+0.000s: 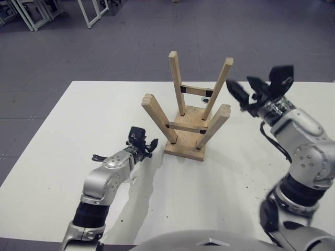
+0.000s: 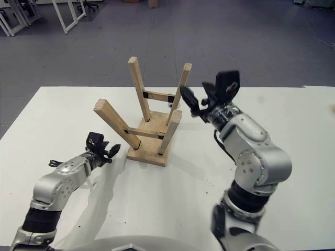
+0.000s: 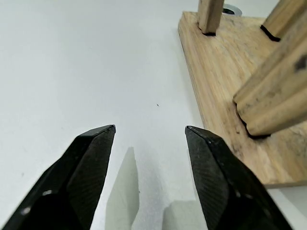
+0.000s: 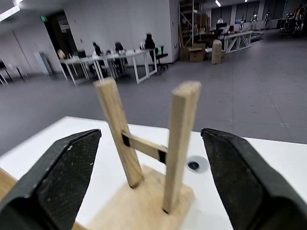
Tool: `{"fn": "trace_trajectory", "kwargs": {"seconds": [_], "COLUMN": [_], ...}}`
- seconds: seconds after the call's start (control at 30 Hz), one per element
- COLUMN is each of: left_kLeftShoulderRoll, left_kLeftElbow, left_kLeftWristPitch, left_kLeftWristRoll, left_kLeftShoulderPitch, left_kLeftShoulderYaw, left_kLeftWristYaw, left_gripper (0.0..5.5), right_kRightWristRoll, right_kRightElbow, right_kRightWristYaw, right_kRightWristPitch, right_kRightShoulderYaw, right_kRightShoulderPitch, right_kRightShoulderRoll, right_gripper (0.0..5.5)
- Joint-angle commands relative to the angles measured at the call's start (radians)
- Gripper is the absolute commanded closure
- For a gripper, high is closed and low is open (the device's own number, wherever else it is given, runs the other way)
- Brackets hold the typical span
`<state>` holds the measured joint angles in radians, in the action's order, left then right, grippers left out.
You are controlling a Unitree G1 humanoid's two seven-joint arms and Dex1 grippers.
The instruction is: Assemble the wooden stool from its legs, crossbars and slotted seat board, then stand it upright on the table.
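Observation:
The wooden stool stands upside down near the middle of the white table, its seat board [image 1: 183, 147] flat on the top and its four legs [image 1: 177, 83] pointing up and splaying outward. A crossbar [image 1: 197, 90] joins the far pair of legs, and another crossbar [image 1: 187, 127] joins the near pair. My left gripper [image 1: 148, 145] hovers low over the table just left of the seat board's [image 3: 225, 72] edge, open and empty [image 3: 150, 128]. My right gripper [image 1: 238, 81] hangs raised to the right of the far legs, open, facing them [image 4: 151, 131] without touching.
A small dark round fitting [image 1: 207, 99] lies on the table [image 1: 63, 130] just behind the stool. Bare table top spreads to the left, the front and the right of the stool. Grey floor and white desk frames [image 1: 31, 13] lie beyond the far edge.

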<state>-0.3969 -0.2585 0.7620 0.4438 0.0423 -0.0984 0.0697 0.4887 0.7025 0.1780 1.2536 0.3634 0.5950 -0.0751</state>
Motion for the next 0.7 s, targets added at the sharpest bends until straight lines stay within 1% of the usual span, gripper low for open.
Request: {"fn": "trace_trajectory", "kwargs": {"seconds": [0.03, 0.13, 0.17, 0.23, 0.3, 0.33, 0.37, 0.4, 0.43, 0.5, 0.53, 0.57, 0.6, 0.63, 0.7], "left_kLeftShoulderRoll": [0.016, 0.039, 0.043, 0.051, 0.058, 0.061, 0.065, 0.068, 0.071, 0.076, 0.077, 0.078, 0.078, 0.079, 0.085], "left_kLeftElbow": [0.027, 0.042, 0.045, 0.048, 0.049, 0.049, 0.049, 0.050, 0.049, 0.052, 0.056, 0.060, 0.062, 0.062, 0.065], "left_kLeftWristPitch": [-0.032, -0.038, -0.037, -0.037, -0.036, -0.035, -0.035, -0.034, -0.033, -0.032, -0.032, -0.032, -0.031, -0.030, -0.035], "left_kLeftWristRoll": [-0.057, -0.086, -0.093, -0.105, -0.115, -0.119, -0.122, -0.125, -0.130, -0.138, -0.142, -0.144, -0.146, -0.147, -0.153], "left_kLeftShoulderPitch": [-0.021, -0.003, 0.004, 0.010, 0.009, 0.009, 0.009, 0.010, 0.010, 0.015, 0.020, 0.027, 0.032, 0.033, 0.029], "left_kLeftShoulderYaw": [-0.001, -0.007, -0.006, 0.000, 0.009, 0.011, 0.013, 0.015, 0.016, 0.017, 0.016, 0.015, 0.015, 0.016, 0.017], "left_kLeftWristYaw": [0.019, 0.030, 0.035, 0.044, 0.052, 0.054, 0.056, 0.058, 0.062, 0.069, 0.072, 0.075, 0.077, 0.076, 0.075], "left_gripper": [2.81, 2.81, 2.81, 2.81, 2.81, 2.81, 2.81, 2.81, 2.81, 2.81, 2.81, 2.81, 2.81, 2.81, 2.81], "right_kRightWristRoll": [0.069, 0.093, 0.087, 0.086, 0.114, 0.130, 0.140, 0.143, 0.153, 0.148, 0.131, 0.108, 0.093, 0.089, 0.103], "right_kRightElbow": [0.044, 0.064, 0.074, 0.061, 0.018, 0.002, -0.001, 0.005, 0.026, 0.052, 0.045, 0.033, 0.024, 0.017, 0.008], "right_kRightWristYaw": [-0.094, -0.100, -0.111, -0.155, -0.199, -0.213, -0.216, -0.218, -0.212, -0.176, -0.162, -0.155, -0.153, -0.158, -0.183], "right_kRightWristPitch": [0.138, 0.241, 0.244, 0.142, 0.005, -0.031, -0.011, 0.016, 0.069, 0.114, 0.108, 0.090, 0.070, 0.053, 0.011], "right_kRightShoulderYaw": [0.052, 0.006, 0.002, 0.063, 0.151, 0.172, 0.163, 0.134, 0.074, -0.131, -0.210, -0.262, -0.283, -0.276, -0.238], "right_kRightShoulderPitch": [0.206, 0.167, 0.153, 0.240, 0.384, 0.421, 0.405, 0.356, 0.240, -0.093, -0.228, -0.313, -0.348, -0.333, -0.242], "right_kRightShoulderRoll": [0.107, 0.145, 0.159, 0.198, 0.200, 0.196, 0.194, 0.195, 0.208, 0.159, 0.125, 0.093, 0.079, 0.087, 0.122], "right_gripper": [2.03, 2.03, 2.03, 2.03, 2.03, 2.03, 2.03, 2.03, 2.03, 2.03, 2.03, 2.03, 2.03, 2.03, 2.03]}}
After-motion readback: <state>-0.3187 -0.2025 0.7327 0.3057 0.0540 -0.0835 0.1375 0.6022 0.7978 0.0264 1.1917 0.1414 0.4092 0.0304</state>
